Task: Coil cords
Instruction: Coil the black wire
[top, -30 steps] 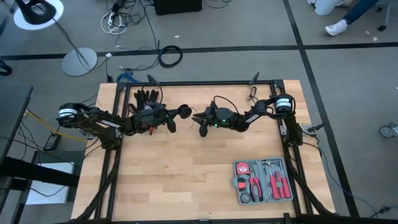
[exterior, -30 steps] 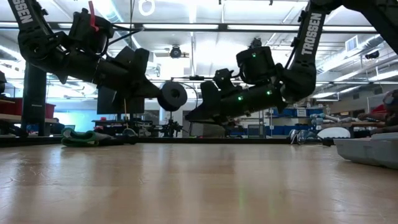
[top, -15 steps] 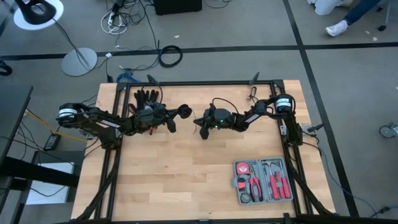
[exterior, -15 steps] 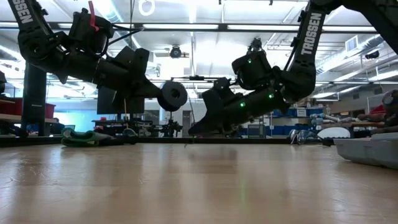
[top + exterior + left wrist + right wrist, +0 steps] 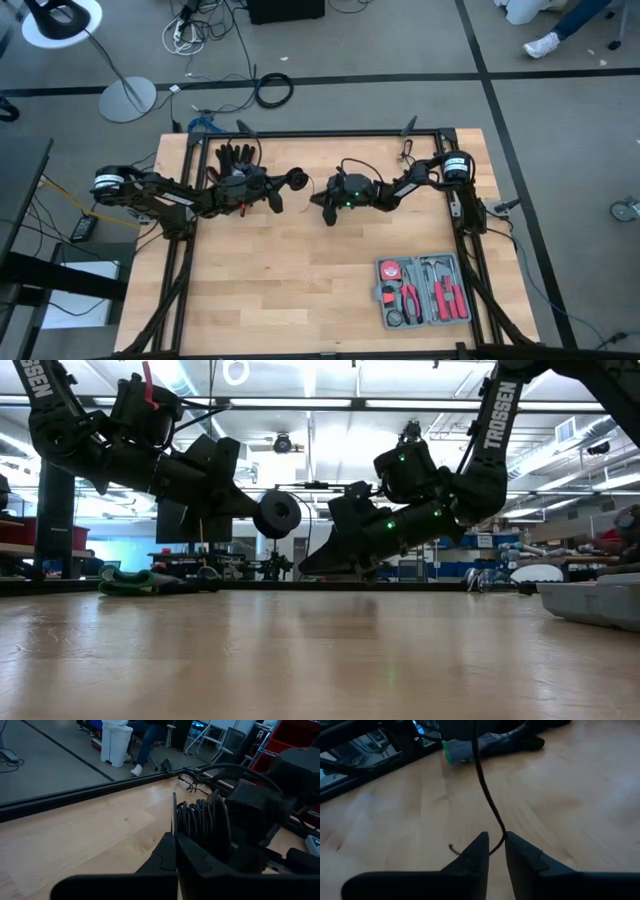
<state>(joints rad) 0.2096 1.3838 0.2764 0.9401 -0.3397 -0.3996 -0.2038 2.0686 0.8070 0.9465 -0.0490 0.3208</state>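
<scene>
Cord [image 5: 487,795], thin and black, runs between the right tool's [image 5: 495,851] nearly closed fingers above the bench [image 5: 300,280]; its coiled end and round disc [image 5: 276,514] sit clenched in the left tool [image 5: 176,862], raised mid-bench.

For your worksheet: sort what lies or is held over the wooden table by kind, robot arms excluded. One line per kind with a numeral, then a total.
Thin black cord wound on its round black disc: 1
Black glove with green cuff: 1
Grey open tool case holding red-handled tools: 1
Total: 3
</scene>
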